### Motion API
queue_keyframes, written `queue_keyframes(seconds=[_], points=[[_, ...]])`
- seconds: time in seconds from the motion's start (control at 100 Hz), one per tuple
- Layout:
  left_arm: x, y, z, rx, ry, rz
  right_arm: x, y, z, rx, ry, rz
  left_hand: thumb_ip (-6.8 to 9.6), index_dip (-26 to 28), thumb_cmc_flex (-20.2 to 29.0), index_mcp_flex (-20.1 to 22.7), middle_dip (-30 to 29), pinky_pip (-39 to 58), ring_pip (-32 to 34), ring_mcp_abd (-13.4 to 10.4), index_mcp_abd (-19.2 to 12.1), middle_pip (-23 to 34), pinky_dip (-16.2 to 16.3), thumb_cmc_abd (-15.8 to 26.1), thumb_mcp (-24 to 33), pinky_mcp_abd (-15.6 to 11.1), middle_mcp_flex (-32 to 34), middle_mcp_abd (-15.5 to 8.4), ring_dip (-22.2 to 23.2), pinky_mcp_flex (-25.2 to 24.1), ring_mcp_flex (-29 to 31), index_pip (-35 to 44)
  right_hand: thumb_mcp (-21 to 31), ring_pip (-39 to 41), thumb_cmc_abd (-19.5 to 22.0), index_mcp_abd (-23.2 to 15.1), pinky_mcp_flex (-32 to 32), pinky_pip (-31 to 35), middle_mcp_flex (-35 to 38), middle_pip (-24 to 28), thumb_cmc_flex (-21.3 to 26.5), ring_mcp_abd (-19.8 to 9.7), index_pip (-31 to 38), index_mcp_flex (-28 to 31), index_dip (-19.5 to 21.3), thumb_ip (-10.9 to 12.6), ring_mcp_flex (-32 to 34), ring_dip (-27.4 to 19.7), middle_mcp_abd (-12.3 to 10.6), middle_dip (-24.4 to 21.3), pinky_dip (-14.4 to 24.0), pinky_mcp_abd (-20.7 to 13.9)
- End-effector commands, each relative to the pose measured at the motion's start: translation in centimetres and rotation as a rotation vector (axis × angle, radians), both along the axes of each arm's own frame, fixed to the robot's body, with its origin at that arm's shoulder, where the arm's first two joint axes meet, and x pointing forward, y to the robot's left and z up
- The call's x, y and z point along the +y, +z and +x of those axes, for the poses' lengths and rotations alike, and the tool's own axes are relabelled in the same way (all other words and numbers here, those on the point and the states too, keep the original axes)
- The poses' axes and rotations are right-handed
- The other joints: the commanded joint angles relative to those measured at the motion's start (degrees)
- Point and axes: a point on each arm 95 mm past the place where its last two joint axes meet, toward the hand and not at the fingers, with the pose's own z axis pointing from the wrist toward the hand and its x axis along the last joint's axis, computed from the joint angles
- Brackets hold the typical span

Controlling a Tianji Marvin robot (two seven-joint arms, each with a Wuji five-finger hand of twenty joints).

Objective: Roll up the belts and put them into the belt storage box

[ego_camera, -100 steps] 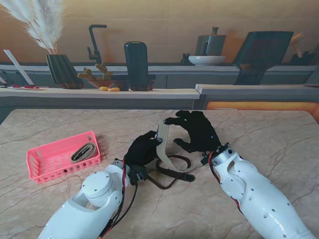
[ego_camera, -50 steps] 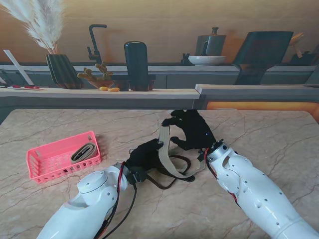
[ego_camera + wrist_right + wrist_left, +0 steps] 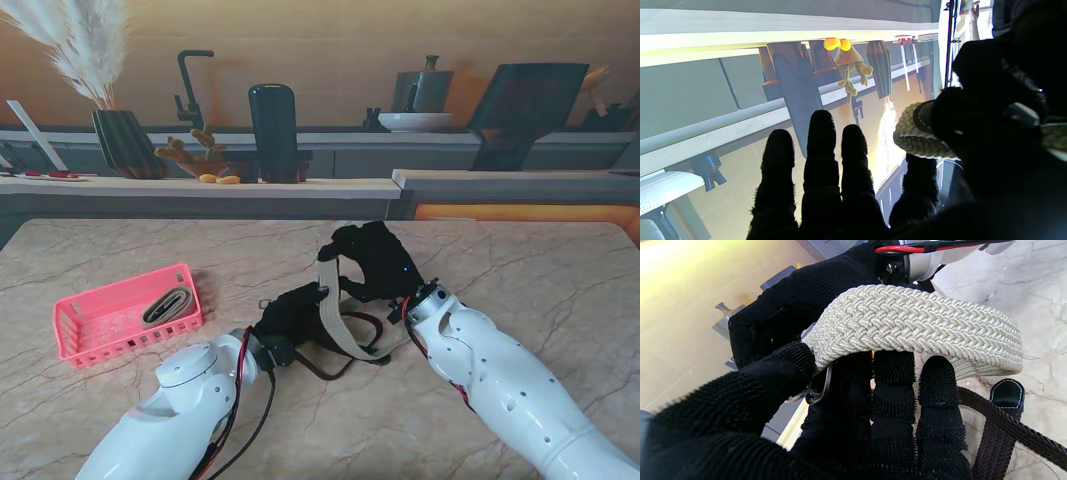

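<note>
Both hands are at the cream belt (image 3: 335, 310) at tabletop centre: left hand (image 3: 292, 312) gripping low, right hand (image 3: 372, 262) closing on its end at 12 o'clock. Risk: dark belt (image 3: 345, 352) (tangled beneath) drags along w/ it; pink basket (image 3: 128, 312) sits at 9.

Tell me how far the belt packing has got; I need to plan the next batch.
Done: one belt lies in the pink basket. In hand: the left robot hand grips and the right robot hand is closing on the cream woven belt, lifted, not yet a tight coil. Left: finishing and boxing it, then the brown belt on the table.
</note>
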Motion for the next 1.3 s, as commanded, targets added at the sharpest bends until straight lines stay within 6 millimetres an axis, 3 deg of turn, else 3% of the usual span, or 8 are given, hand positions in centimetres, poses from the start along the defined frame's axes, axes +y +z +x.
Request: queue_keyframes(seconds=[0.0, 0.27, 0.37, 0.45, 0.53, 0.73, 1.07, 1.29], points=[[-0.3, 0.5, -0.2, -0.006, -0.002, -0.017, 0.5, -0.1, -0.2, -0.002, 0.021, -0.001, 1.24, 0.79, 1.90, 0.11, -0.10, 2.37, 1.49, -0.01, -3.64, 2.46, -0.45, 1.99, 0.10, 0.21, 0.26, 0.37, 0.05, 0.16, 0.44, 1.62, -1.45, 0.31, 2.75, -4.70, 0.32, 1.93, 1.73, -0.21, 2.58, -1.16, 5.34, 3.18, -3.85, -4.14, 1.78, -0.47, -1.30, 0.68, -2.09, -0.51], [-0.2, 0.6, -0.1, 0.000, 0.007, -0.024, 0.5, -0.3, -0.3, -0.007, 0.038, -0.013, 1.02, 0.24, 1.88, -0.18, -0.37, 2.05, 1.20, 0.14, -4.33, 2.02, -0.66, 2.26, -0.45, 0.03, -0.28, 0.32, -0.14, -0.46, -0.30, 1.28, -8.45, 1.77, 8.19, -2.00, 3.94, 4.11, 23.95, -2.67, 7.20, -2.90, 10.86, 21.03, -11.20, -5.56, 8.91, -0.14, -7.18, -0.57, -3.09, 0.15], [0.0, 0.7, -0.2, -0.018, 0.010, -0.018, 0.6, -0.5, -0.3, 0.003, 0.038, -0.015, 0.19, -1.90, 3.39, -2.36, -0.63, -0.29, -0.88, 1.75, -6.07, -0.47, -0.49, 4.70, -7.40, -0.04, -4.05, 1.23, 0.48, -4.49, -4.62, -0.62, -7.32, 2.82, 7.07, -0.81, 5.26, 4.79, 29.89, -4.10, 7.61, -3.67, 10.78, 24.72, -12.25, -5.54, 11.62, 0.36, -7.73, -1.77, -3.34, 0.31], [0.2, 0.7, -0.1, -0.095, 0.021, 0.035, 0.8, -0.6, -0.3, 0.013, 0.032, -0.009, -1.42, -3.83, 2.51, -5.97, -3.29, -3.87, -4.32, 3.36, -5.97, -4.62, 0.51, 6.17, -17.87, 0.52, -10.61, 2.33, 1.85, -9.56, -10.41, -6.86, -6.94, 3.28, 6.81, 0.22, 5.79, 5.08, 31.18, -4.24, 7.87, -3.91, 10.87, 25.55, -12.50, -5.56, 12.54, 0.63, -7.33, -1.88, -3.39, 0.40], [0.4, 0.7, 0.1, -0.209, 0.039, 0.122, 0.9, -0.7, -0.3, 0.033, 0.019, 0.009, 0.89, -6.10, -2.55, -8.20, -4.75, -6.94, -7.91, 3.93, -4.51, -9.82, 1.03, 13.08, -23.93, 0.94, -16.71, 2.37, 2.27, -12.99, -14.84, -17.70, -6.60, 3.73, 6.55, 0.88, 6.13, 5.28, 31.65, -4.16, 8.15, -3.97, 10.90, 26.13, -12.68, -5.53, 13.03, 0.91, -6.87, -1.84, -3.41, 0.43], [1.6, 1.2, 0.9, -0.466, 0.122, 0.315, 1.5, -0.8, -0.5, 0.135, -0.039, 0.127, 1.17, -12.06, -2.84, -12.50, -7.99, -10.12, -15.12, 4.25, -5.44, -18.07, 2.50, 16.43, -35.37, 1.24, -25.29, 2.42, 1.57, -17.05, -22.07, -27.55, -6.26, 4.51, 6.58, 2.15, 6.61, 5.56, 32.16, -3.59, 8.66, -4.11, 11.04, 26.73, -11.97, -5.57, 13.64, 1.60, -6.03, -1.57, -3.41, 0.30], [3.2, 1.5, 1.9, -0.738, 0.221, 0.500, 2.4, -1.1, -1.2, 0.366, -0.131, 0.324, 1.59, -18.97, -2.82, -15.62, -14.84, -14.94, -27.12, 0.66, -5.52, -27.80, 2.96, 18.76, -42.17, -1.08, -37.57, 2.15, -2.89, -19.81, -32.20, -36.29, -6.57, 4.86, 6.63, 4.28, 7.81, 4.04, 33.45, -3.23, 9.33, -3.92, 8.01, 28.63, -7.86, -5.45, 15.06, 3.76, -4.72, -1.10, -2.65, 0.29], [3.2, 1.1, 2.1, -0.782, 0.199, 0.514, 3.1, -1.6, -1.6, 0.524, -0.182, 0.459, 1.67, -23.32, -4.62, -17.25, -20.36, -27.68, -38.87, -2.27, -4.08, -32.69, -2.14, 19.01, -44.81, -6.03, -42.87, 2.63, -12.34, -21.83, -38.18, -39.40, -6.40, 4.68, 6.18, 4.79, 8.34, 3.43, 34.07, -3.61, 9.68, -3.61, 7.42, 29.47, -7.01, -5.38, 15.71, 4.34, -4.37, -0.68, -2.01, 0.54]])
